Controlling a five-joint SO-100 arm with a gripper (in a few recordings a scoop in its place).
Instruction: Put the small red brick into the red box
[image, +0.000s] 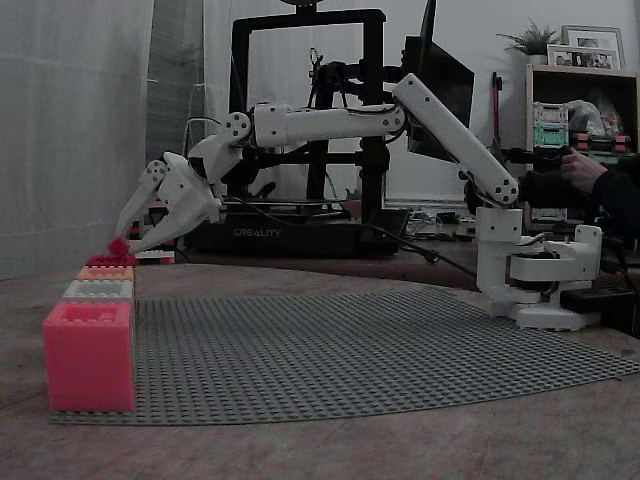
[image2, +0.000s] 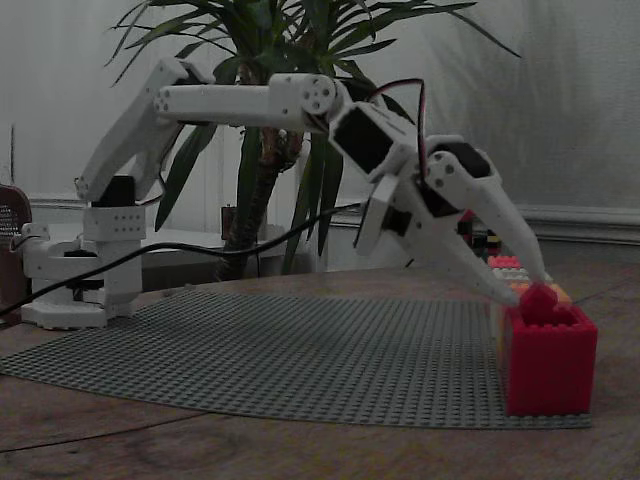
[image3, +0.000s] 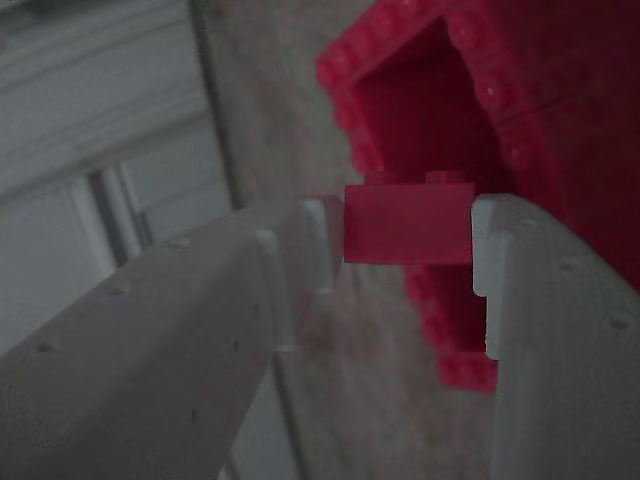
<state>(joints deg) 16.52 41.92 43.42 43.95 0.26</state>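
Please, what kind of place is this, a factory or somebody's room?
Probably a home room or hobby workshop, not a factory: a 3D printer stands behind the arm, a shelf holds framed photos and boxes, and a large houseplant grows near the wall.

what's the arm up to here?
The white arm's gripper is shut on a small red brick, pinched between both fingertips. In the wrist view it hangs over the edge of the open red box, partly above the opening. The brick is not yet in the box.
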